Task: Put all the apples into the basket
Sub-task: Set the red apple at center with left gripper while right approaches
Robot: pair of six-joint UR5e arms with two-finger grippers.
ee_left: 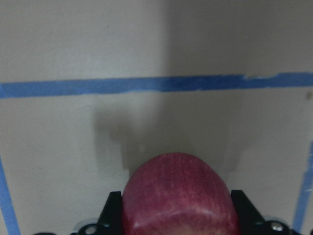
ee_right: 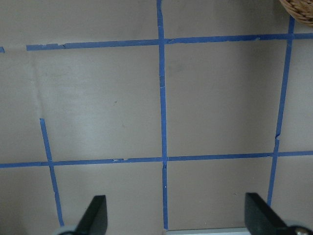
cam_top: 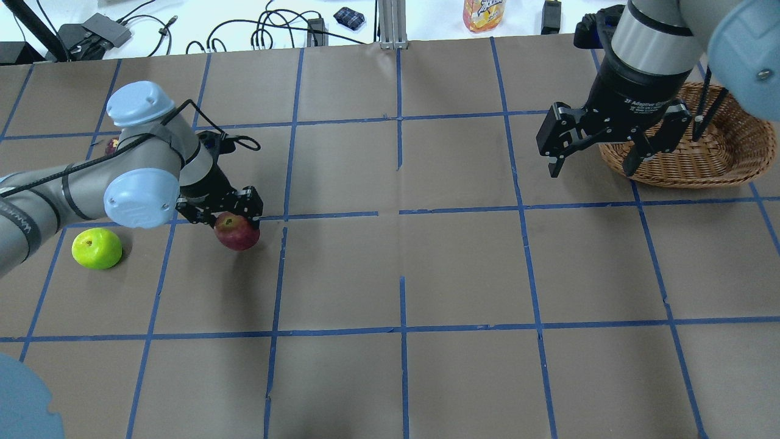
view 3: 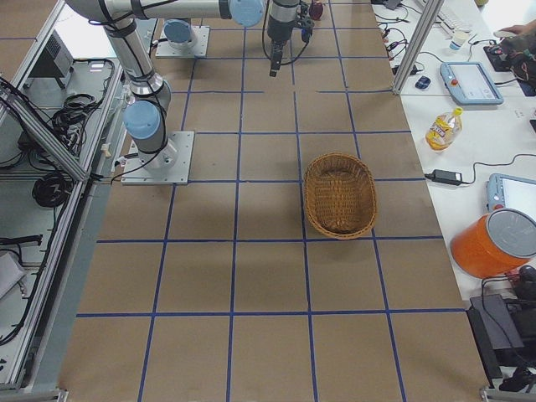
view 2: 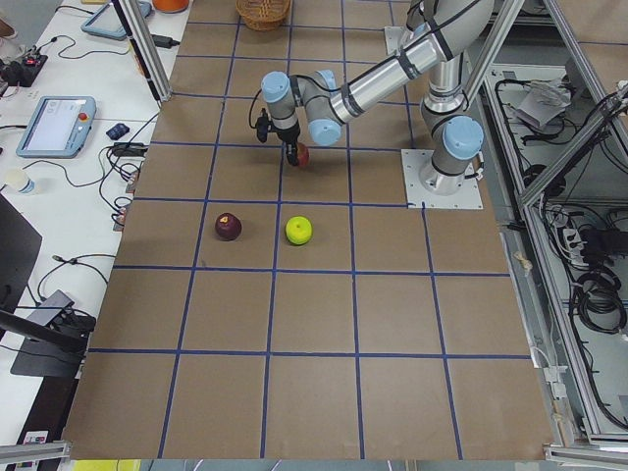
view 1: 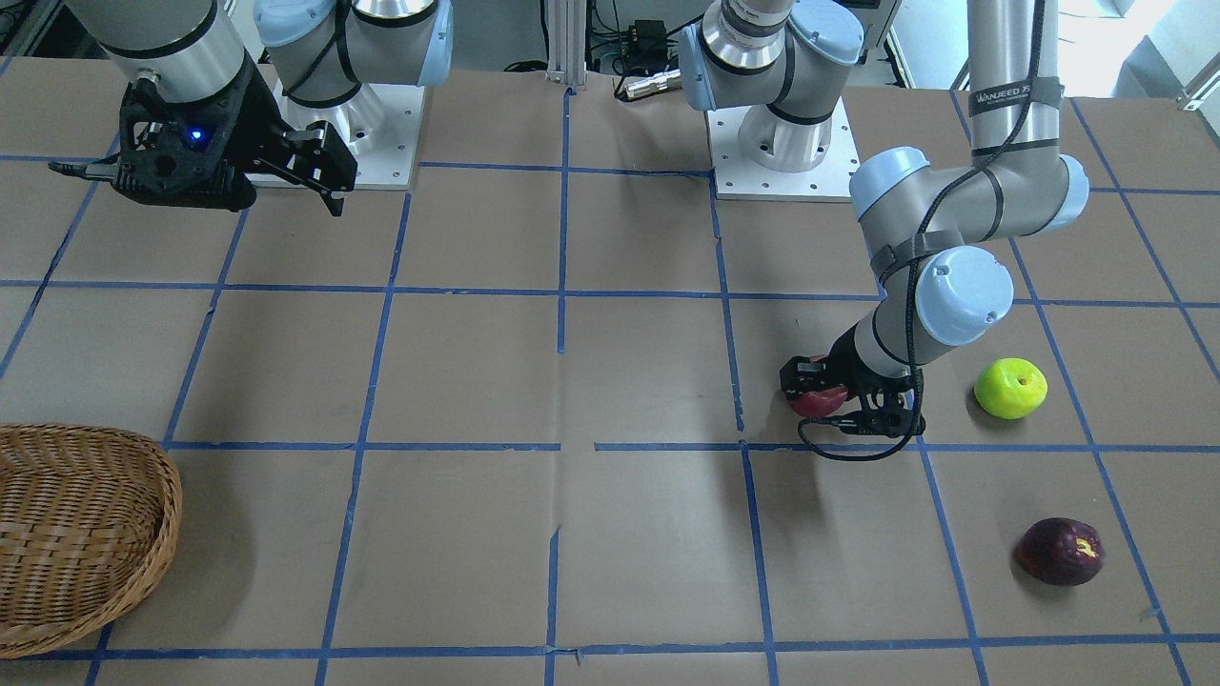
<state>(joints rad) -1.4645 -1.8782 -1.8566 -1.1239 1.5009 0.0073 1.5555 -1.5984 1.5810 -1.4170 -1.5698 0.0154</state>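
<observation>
My left gripper [cam_top: 236,214] is shut on the red apple [cam_top: 236,233] and holds it low over the table; the wrist view shows the red apple [ee_left: 178,193] filling the space between the jaws. The lime green apple [cam_top: 96,248] lies on the table on the outer side of the left arm. The dark maroon apple [view 1: 1060,551] with its yellow spot lies farther out, toward the operators' side. The wicker basket [cam_top: 701,178] sits at the table's right end. My right gripper [cam_top: 591,166] is open and empty, hovering just left of the basket.
Brown table with a blue tape grid. The arm base plates [view 1: 777,171] stand at the robot's edge. Cables and an orange bottle [cam_top: 484,12] lie on the white bench beyond the far edge. The basket rim [ee_right: 299,11] shows at the right wrist view's top corner.
</observation>
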